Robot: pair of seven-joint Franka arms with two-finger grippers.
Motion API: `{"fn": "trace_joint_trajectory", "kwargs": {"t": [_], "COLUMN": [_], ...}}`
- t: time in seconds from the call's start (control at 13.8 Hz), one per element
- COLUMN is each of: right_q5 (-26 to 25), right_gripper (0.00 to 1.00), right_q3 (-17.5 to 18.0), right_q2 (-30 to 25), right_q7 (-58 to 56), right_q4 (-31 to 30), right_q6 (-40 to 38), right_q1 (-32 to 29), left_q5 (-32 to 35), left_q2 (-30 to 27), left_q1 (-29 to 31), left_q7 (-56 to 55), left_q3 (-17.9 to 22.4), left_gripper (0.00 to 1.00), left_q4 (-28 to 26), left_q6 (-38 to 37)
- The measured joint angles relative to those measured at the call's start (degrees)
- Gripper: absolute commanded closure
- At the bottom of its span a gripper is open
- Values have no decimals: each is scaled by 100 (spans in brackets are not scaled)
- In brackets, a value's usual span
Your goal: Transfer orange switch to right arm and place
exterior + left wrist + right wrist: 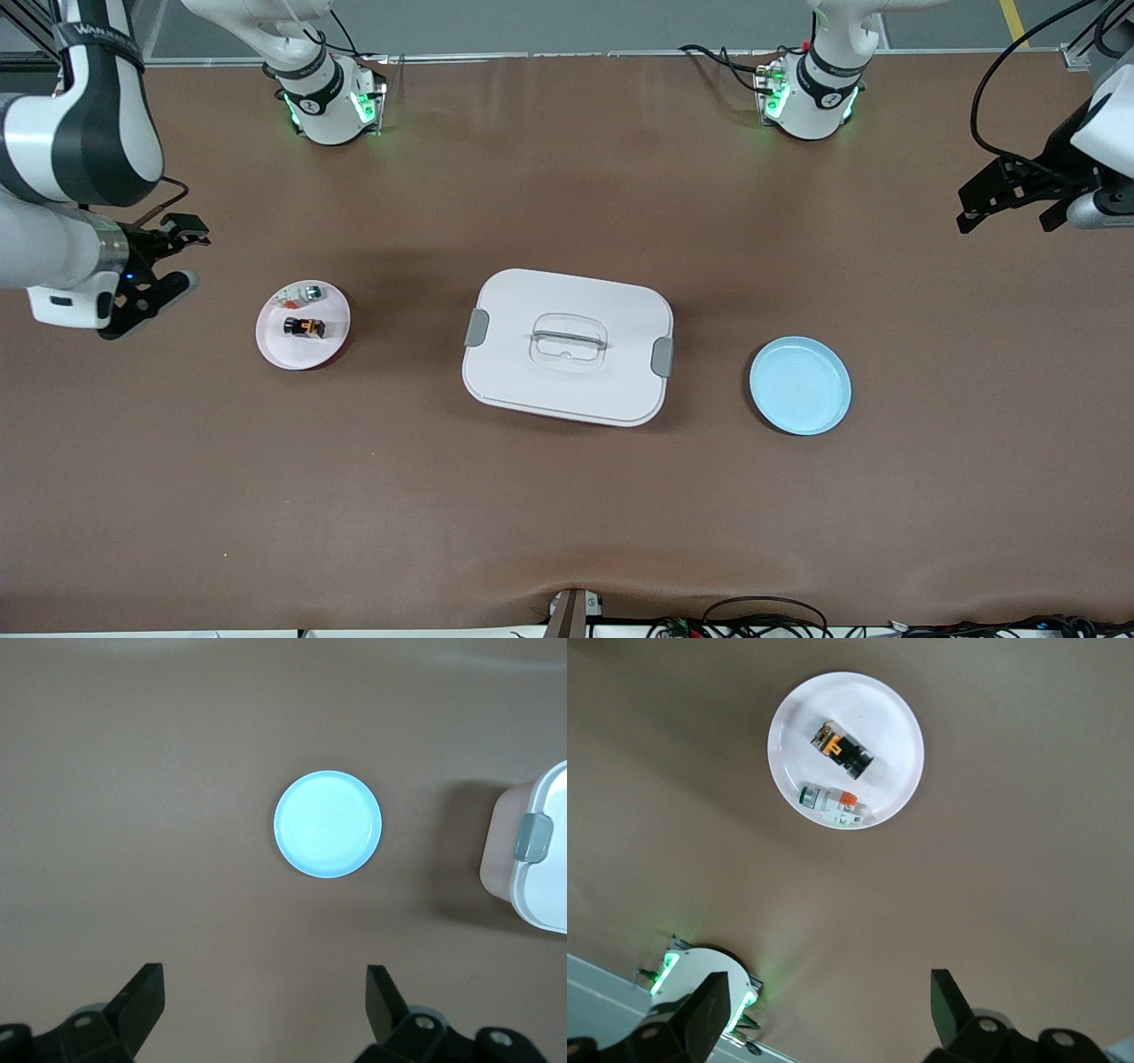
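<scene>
On the table [567,532], three containers in a row: one white plate [276,347] toward the right arm's end, one white lidded box [567,346] in the middle, one light blue plate [800,385] toward the left arm's end.

In the white plate [788,735], two small parts lying side by side, close together. Nearer the front camera, the orange switch [304,327], black with an orange band, seen also from the right wrist [842,748]. Farther from the camera, a whitish part [299,297] with a red-orange spot and a greenish cap [831,804]. Nothing on the blue plate [328,824]. Box closed, lid held by two grey clips [532,835], one at each end, with a recessed handle [569,341] on top.

Two grippers, both empty, fingers apart. Right gripper [168,261] over bare table near the white plate, out toward the right arm's end of the table; both its fingertips [709,1001] wide of each other in the wrist view, with the switch well apart from them. Left gripper [1010,199] over bare table past the blue plate, at the left arm's end; fingertips [146,988] spread, plate right of the middle between them farther off, box corner beside it.
</scene>
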Motion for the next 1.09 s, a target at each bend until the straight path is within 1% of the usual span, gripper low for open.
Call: {"fn": "trace_joint_trajectory", "kwargs": {"t": [0.22,0.58,0.87,1.09], "right_q5": [0,0,0,0], "right_gripper": [0,0,0,0], "right_q3": [10,-10,-7,-16], "right_q2": [1,13,13,11], "right_q7": [678,1071,2714,3082], "right_q4": [150,392,888,1237], "right_q6": [-63,-79,-367,-462], "right_q1": [0,-19,-19,-45], "left_q5": [0,0,0,0], "left_q2": [2,2,11,17], "left_q1": [-1,-4,-3,-2], "left_q7": [3,4,4,4], "left_q3": [-1,-14,-14,-14], "left_gripper": [0,0,0,0], "left_q4": [-6,-8,-50,-60], "left_q6": [0,-3,-7,-7]}}
